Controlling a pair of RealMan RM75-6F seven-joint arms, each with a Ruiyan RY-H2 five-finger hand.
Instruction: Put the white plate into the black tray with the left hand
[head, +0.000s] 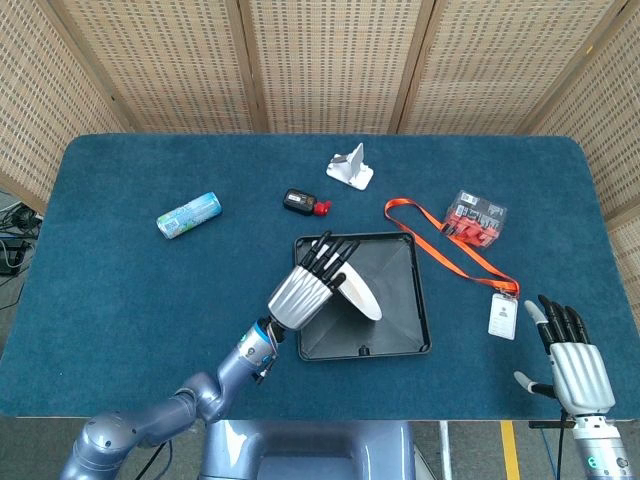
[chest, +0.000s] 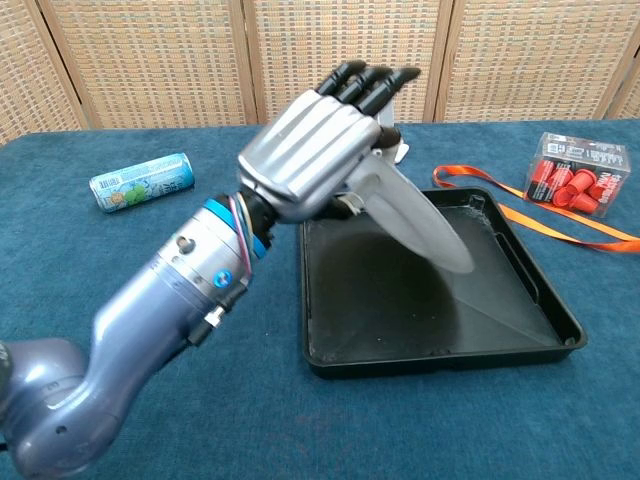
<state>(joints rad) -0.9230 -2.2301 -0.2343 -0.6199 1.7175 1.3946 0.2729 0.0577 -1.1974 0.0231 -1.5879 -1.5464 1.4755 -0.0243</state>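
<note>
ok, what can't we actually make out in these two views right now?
- Whether the white plate touches the black tray floor: the plate is tilted and no view shows its lower edge's height.
- Grip on the plate: the left hand hides its own thumb side in the head view.
- White stand: mostly behind the left hand in the chest view.
- Right hand: head view only.
- Badge text: too small, head view.

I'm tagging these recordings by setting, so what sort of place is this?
Probably a lab or demo space rather than a home: a blue cloth-covered table ringed by woven screens, with unrelated props such as a drink can and lanyard badge.
</note>
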